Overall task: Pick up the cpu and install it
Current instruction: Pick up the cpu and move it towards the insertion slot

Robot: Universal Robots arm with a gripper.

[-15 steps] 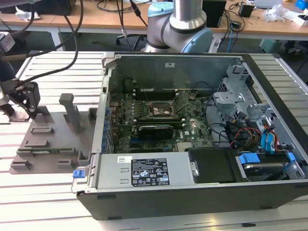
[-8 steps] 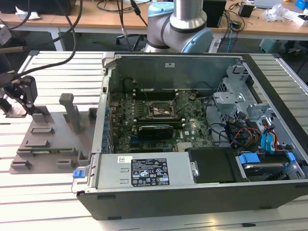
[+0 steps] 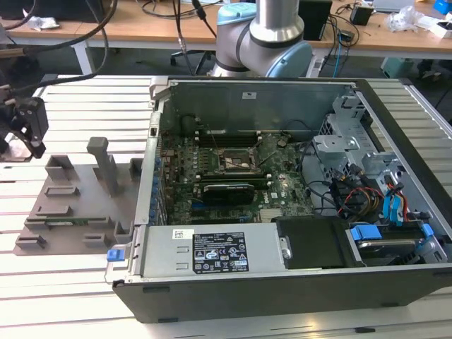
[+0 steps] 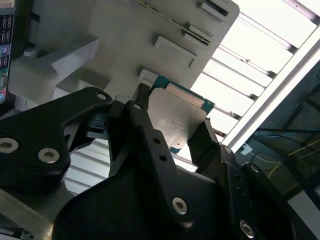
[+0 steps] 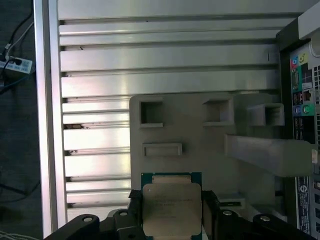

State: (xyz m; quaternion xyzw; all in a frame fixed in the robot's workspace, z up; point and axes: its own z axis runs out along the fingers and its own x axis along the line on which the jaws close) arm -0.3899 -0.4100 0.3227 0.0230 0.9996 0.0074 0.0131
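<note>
Cpu [image 5: 171,207], silver-topped, green-edged square

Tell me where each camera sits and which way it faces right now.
Exterior view: off the arm, raised, looking down into the open computer case toward the arm's base; the gripper hangs at the exterior view's left.
First wrist view: on the wrist, facing straight down past the jaws onto the grey tray.
Second wrist view: on the wrist, angled along the jaws across that tray.
Shared: both wrist views show the cpu clamped between the jaws.
</note>
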